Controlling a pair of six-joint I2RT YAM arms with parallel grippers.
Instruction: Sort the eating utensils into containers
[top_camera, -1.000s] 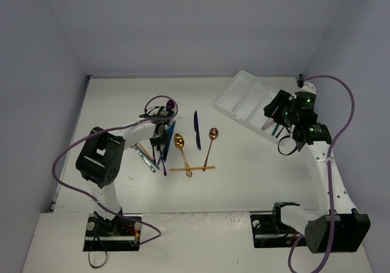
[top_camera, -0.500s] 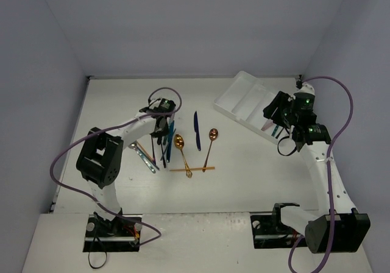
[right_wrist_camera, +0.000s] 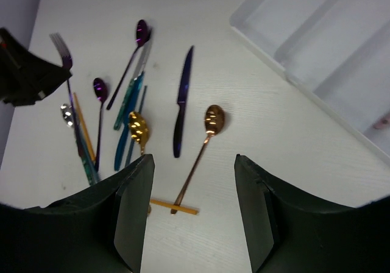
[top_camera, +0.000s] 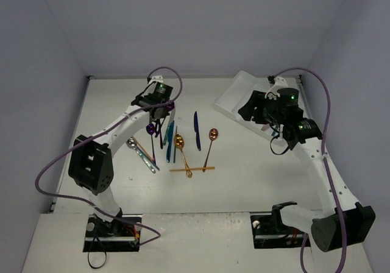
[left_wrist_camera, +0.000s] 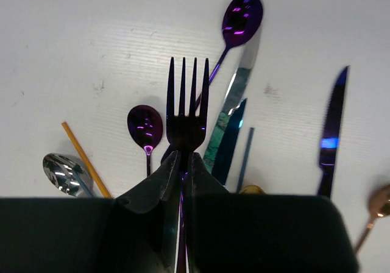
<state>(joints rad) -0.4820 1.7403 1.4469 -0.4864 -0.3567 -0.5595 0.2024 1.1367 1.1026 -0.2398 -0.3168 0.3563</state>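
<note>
Left arm reaches long from its near-left base, elbow out to the left, forearm slanting toward mid-bench (top_camera: 244, 175). Left claw (left_wrist_camera: 183, 157) is clamped tight on the stem of a purple fork (left_wrist_camera: 187, 111) – tines pointing away from the wrist, over the scattered utensils. Beneath and around it lie a small purple spoon (left_wrist_camera: 145, 125), a larger purple spoon (left_wrist_camera: 242, 14), a teal knife (left_wrist_camera: 234, 111), a blue knife (left_wrist_camera: 332, 139), a silver spoon (left_wrist_camera: 63, 169) and an orange chopstick (left_wrist_camera: 85, 159). Right arm leans up and inward from its near-right base; right claw (right_wrist_camera: 193, 163) stands apart, nothing between its fingers – poised by the white tray (top_camera: 234, 90) at the far right.
</note>
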